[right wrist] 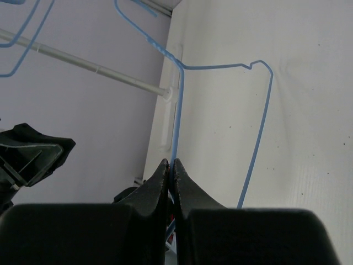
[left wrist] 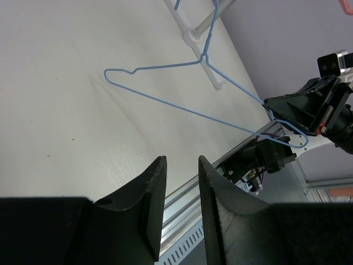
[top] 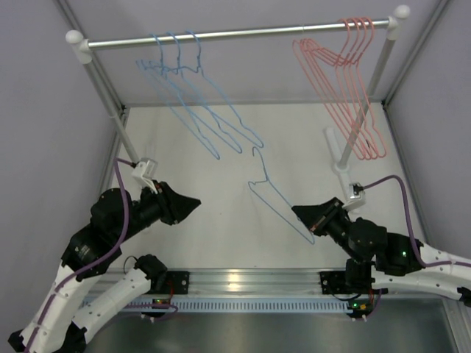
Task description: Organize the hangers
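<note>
This is a robotics lab test cell, not a home. A bare white desk (top: 191,235) is boxed in by plain grey wall panels (top: 37,110) on aluminium struts (top: 416,51). A cabled left arm (top: 96,243) and right arm (top: 383,246) are bolted to a slotted aluminium rail (top: 250,278).

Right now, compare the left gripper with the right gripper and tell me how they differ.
The left gripper has its jaws apart and holds nothing; the right gripper is shut on a blue hanger. The left gripper sits clear of that hanger, while the right gripper pinches its wire near one end. Both hover above the table, tips pointing toward each other.
</note>
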Robot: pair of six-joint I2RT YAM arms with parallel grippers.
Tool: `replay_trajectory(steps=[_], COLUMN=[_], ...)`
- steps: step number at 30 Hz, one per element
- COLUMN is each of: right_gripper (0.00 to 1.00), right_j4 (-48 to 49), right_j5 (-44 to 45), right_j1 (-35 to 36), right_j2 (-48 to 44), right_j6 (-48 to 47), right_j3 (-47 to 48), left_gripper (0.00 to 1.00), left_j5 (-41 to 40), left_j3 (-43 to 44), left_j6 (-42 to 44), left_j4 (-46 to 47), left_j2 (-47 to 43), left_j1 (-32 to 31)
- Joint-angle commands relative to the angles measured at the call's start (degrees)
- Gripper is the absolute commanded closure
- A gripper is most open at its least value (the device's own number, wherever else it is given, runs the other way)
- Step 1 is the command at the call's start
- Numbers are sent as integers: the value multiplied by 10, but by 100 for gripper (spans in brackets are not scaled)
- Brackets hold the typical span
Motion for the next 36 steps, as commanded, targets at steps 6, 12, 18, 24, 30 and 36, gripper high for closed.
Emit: replay_trajectory(steps=[6, 12, 18, 24, 30, 36], right_gripper=[100, 100, 100, 100, 100, 100], right_j4=[-8, -7, 21, 74, 120, 161], right_j5=[39, 43, 58, 62, 77, 79], right_j1=[-6, -7, -8, -7, -7, -7], right_j2=[-13, -11, -19, 28, 94, 130], right_j6=[23, 35, 29, -23, -61, -111], right_j3=[20, 19, 29, 88, 158, 228], left_gripper=[66, 66, 66, 66, 66, 66], left_j5=[78, 99, 105, 106, 107, 110], left_j3=[-98, -180, -200, -212, -218, -226], left_j6=[-60, -89, -92, -94, -92, -92], left_j4=[90, 143, 160, 169, 170, 170], left_j2=[-22, -44, -42, -42, -44, -45], left_j1=[2, 3, 3, 3, 3, 2])
